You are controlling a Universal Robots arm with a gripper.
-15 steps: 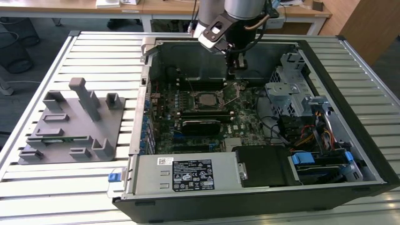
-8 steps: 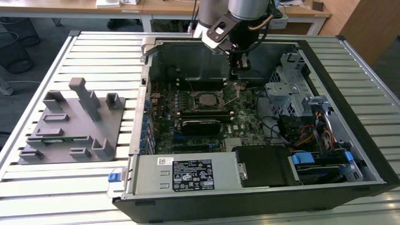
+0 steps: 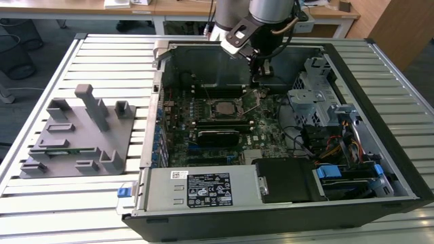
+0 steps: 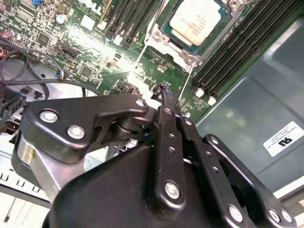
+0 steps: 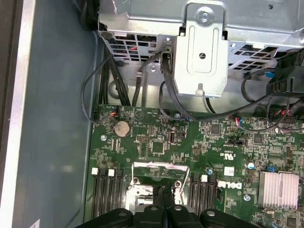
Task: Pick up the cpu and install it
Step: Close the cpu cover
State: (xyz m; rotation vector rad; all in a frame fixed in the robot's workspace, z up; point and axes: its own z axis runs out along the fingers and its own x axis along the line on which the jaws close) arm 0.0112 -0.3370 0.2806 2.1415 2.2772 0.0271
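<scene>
Cpu (image 3: pixel 226 107) lies seated in its socket on the motherboard (image 3: pixel 178 114) (pale silver top facing up). Just to the exterior view's right of it, the gripper (image 3: pixel 260 76) hangs over the board, fingers pressed together, holding nothing.

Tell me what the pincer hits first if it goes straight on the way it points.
Most likely the green circuit board just beside the socket frame, not the cpu lying in it. The pincer hangs close over that spot; depth is unclear.
</scene>
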